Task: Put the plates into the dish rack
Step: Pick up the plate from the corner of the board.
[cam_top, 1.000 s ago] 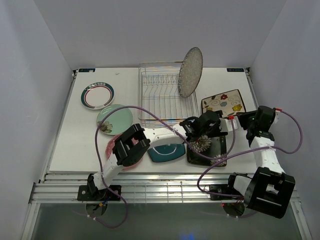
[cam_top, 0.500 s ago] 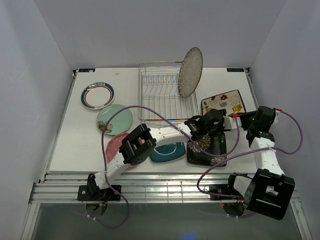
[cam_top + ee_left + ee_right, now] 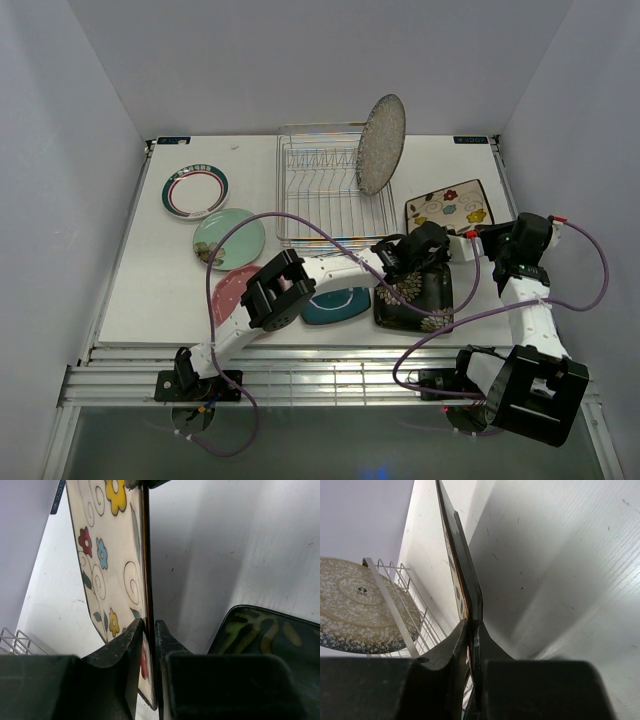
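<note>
Finding: the cream plate [image 3: 447, 207] is tilted up off the table [image 3: 150, 290], right of the rack [image 3: 300, 190] and just beyond the black plate [image 3: 420, 305]. The right gripper [image 3: 472, 625] pinches its rim, jaws pressed tight on it. The left gripper [image 3: 149, 625] straddles another stretch of the same rim, with one finger close to each face. We cannot tell whether it bears on the plate.

Step in hand, in our judgement: the plate is passing to the left arm. We advise that the left jaws seat deep and square on the rim before the right lets go. The plate should then travel on edge and go down between free prongs.

Obstructions: the grey plate [image 3: 381, 143] stands on edge at the rack's right end, so the cream plate needs a slot to its left and must not knock it. A purple cable [image 3: 300, 225] loops over the rack's front rim. The black plate lies directly under the left wrist.

Outstanding: the teal plate [image 3: 335, 305], pink plate [image 3: 228, 290], mint plate [image 3: 228, 238] and white plate [image 3: 195, 190] lie flat on the table.
</note>
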